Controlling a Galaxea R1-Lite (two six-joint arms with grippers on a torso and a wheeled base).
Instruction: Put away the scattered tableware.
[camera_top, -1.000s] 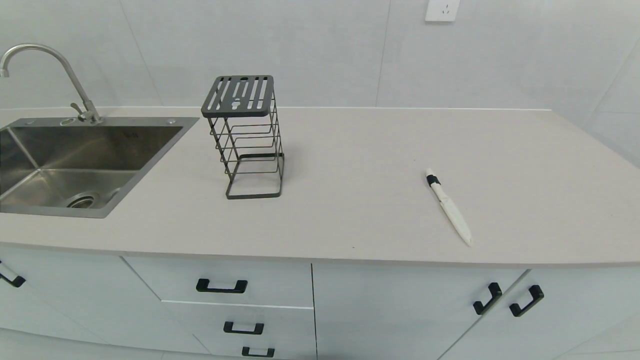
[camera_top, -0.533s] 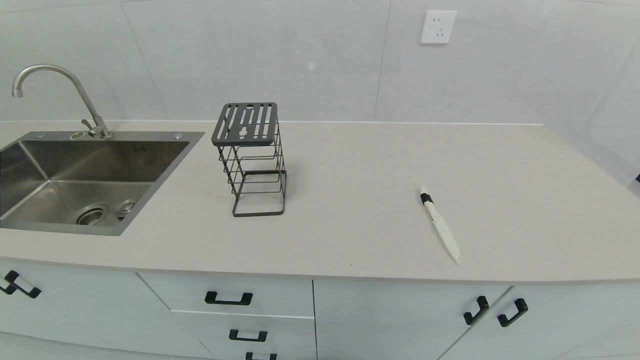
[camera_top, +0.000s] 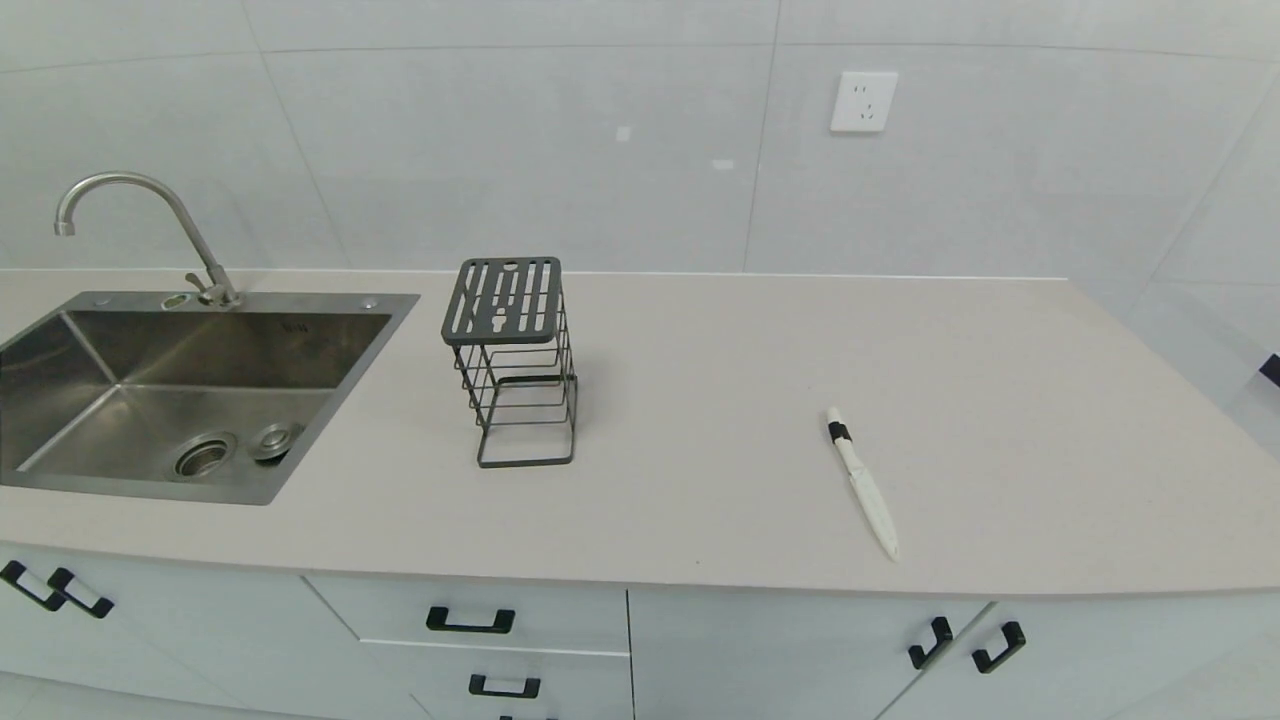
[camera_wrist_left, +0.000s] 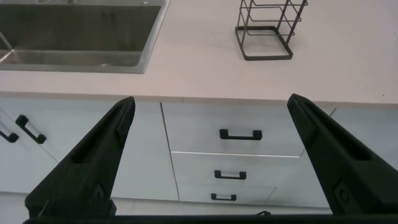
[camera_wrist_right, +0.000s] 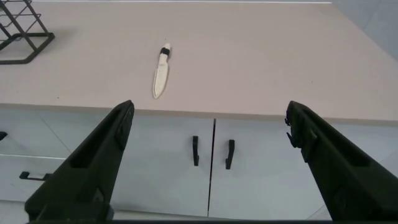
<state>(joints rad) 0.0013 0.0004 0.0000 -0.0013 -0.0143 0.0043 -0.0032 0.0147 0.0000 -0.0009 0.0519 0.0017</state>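
A white knife (camera_top: 860, 480) with a black band near its handle end lies flat on the pale countertop (camera_top: 720, 400), right of centre and close to the front edge. A dark wire rack (camera_top: 515, 365) with a slotted top stands upright near the middle. My left gripper (camera_wrist_left: 211, 101) is open and empty, held out in front of the cabinet drawers, below the rack (camera_wrist_left: 266, 31). My right gripper (camera_wrist_right: 209, 107) is also open and empty, in front of the counter edge, with the knife (camera_wrist_right: 161, 70) on the counter beyond it.
A steel sink (camera_top: 60, 480) with a curved faucet (camera_top: 150, 215) is set into the counter at the left. Drawers and doors with black handles (camera_top: 470, 620) run below the edge. A wall socket (camera_top: 863, 101) sits above the counter.
The head camera has tilted up, so the whole picture has shifted down. The knife and rack have stayed where they were on the counter.
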